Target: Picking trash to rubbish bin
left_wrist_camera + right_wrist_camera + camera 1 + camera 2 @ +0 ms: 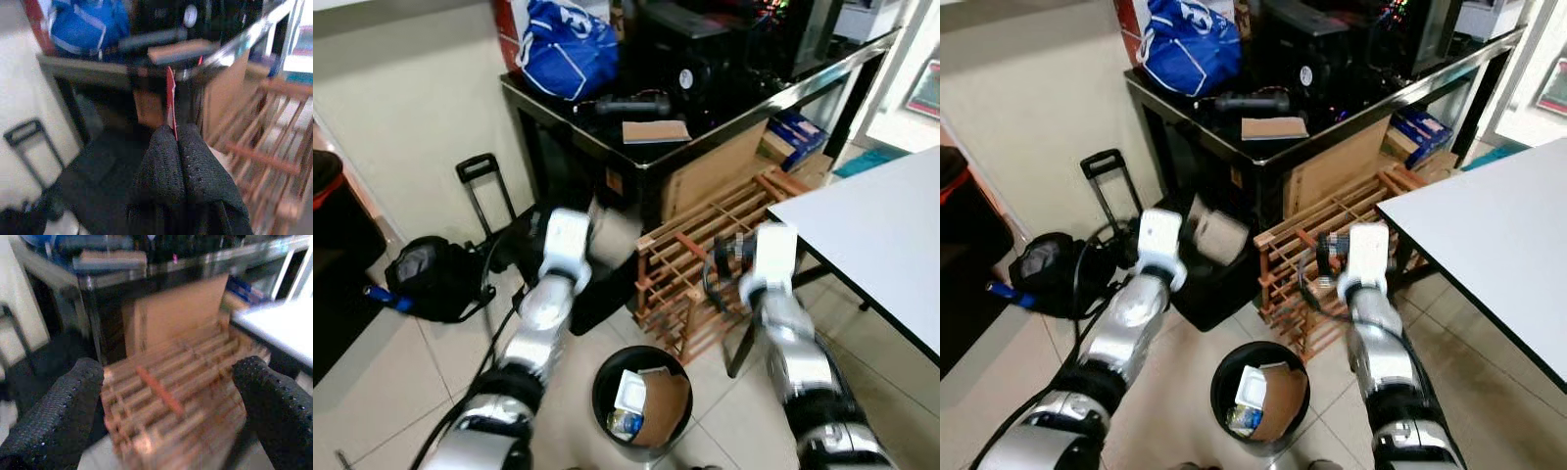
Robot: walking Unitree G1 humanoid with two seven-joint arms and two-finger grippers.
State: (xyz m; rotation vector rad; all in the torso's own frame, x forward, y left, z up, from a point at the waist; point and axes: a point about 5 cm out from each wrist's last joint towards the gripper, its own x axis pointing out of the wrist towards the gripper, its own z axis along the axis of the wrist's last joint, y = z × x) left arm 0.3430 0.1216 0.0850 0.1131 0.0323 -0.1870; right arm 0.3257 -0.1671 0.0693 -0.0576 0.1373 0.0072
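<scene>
Black rubbish bin at 6 o'clock already holds cardboard and a white carton. Above it, the left gripper pinches a thin red scrap, not yet binned. At 3 o'clock the right gripper gapes empty before the wooden rack. Beyond, the black surface stays cluttered.

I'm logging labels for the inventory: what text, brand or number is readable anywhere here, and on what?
None is readable.
Blue bag: white print, too blurred.
Black equipment: round white sticker, too small.
Blue box under the black table: print illegible.
Thin red item above the left gripper: no legible text.
</scene>
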